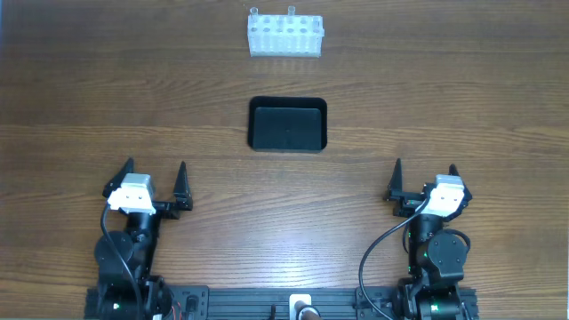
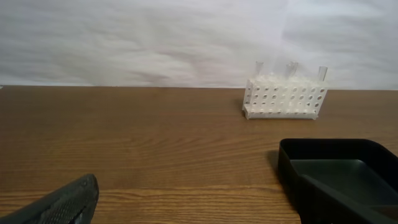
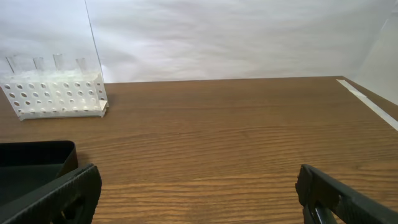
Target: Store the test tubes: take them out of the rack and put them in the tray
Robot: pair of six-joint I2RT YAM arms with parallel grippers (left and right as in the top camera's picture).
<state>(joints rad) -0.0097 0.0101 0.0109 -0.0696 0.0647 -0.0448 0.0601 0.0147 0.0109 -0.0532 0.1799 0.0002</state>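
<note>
While tubes (image 3: 58, 61) stand in rack (image 1: 284, 38), tray (image 1: 287, 126) apart

Light: bright, even and diffuse, from above.
Shadows: soft and short; a faint one on the table (image 2: 155, 143) just left of the tray (image 2: 289, 171).
Glare: mild sheen inside the tray; the far rack (image 1: 284, 40) looks almost washed-out white.
Wall (image 2: 155, 43): evenly lit.

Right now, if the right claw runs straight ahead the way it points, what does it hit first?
Way looks free: ahead of the right claw lies bare table up to the white backdrop. The tray and rack both sit off toward the left arm's side, likely clear of that line.
</note>
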